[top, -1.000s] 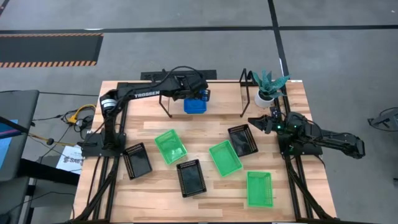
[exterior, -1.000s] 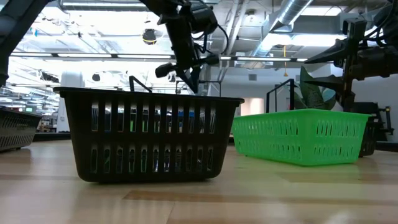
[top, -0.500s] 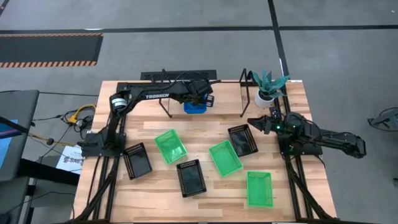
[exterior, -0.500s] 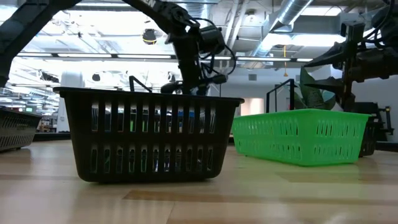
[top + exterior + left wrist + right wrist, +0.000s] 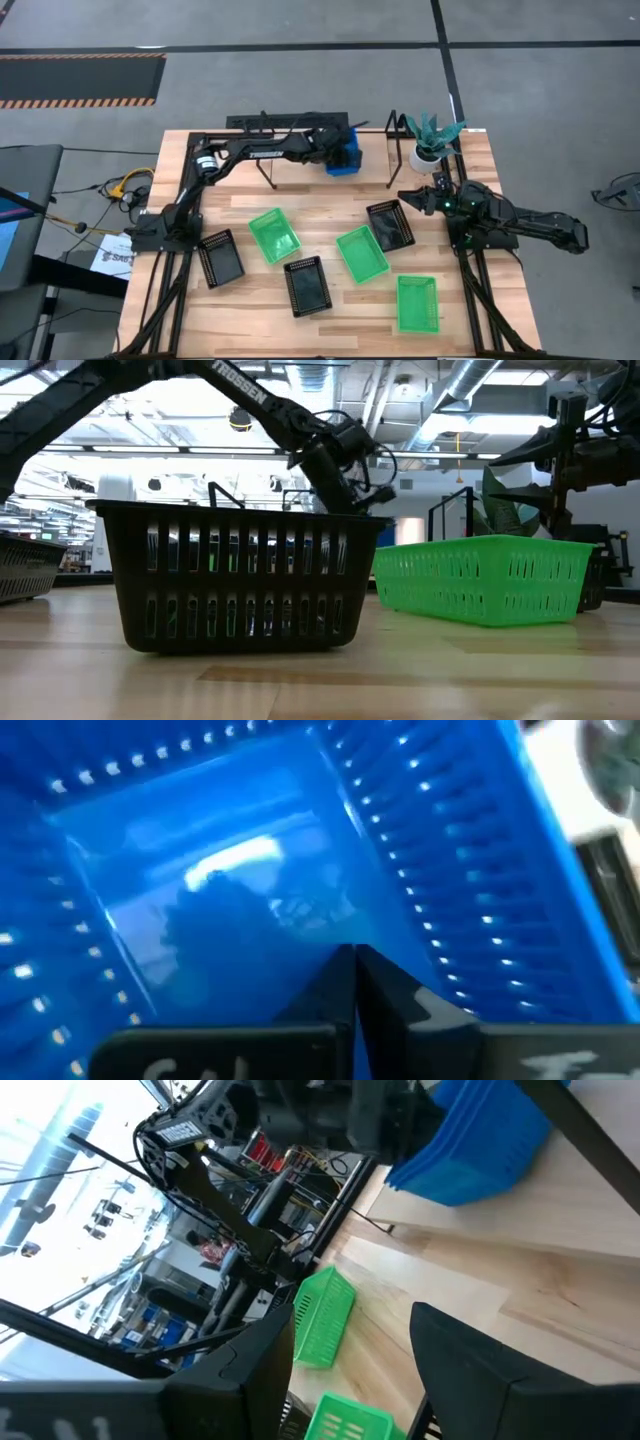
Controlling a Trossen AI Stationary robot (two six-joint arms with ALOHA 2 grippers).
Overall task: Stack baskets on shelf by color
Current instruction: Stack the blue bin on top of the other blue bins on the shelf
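A blue basket sits over the right half of the light-wood shelf at the table's far edge. My left gripper reaches along the shelf and is shut at the basket's left side; in the left wrist view the blue basket fills the picture beyond the fingers. Three green baskets and three black baskets rest bottom-down on the tabletop. My right gripper waits open near the table's right edge, beside the rightmost black basket. My left gripper is shut on the blue basket at its left-hand wall, coming slanting down from the table's left, with the basket's inside open just beyond the fingertips. The fingers hide the pinched spot. Whether the basket rests on the shelf or is lifted, I cannot tell.
A white plant pot stands at the shelf's right end, well apart from the blue basket. In the low view a black basket and a green basket stand in front. Bare wood lies along the table's near edge.
My left gripper has swung toward the table's right, dropping lower and staying shut. The blue basket has gone with it, from the shelf's middle to its right half, and has turned a little. The right arm has kept still.
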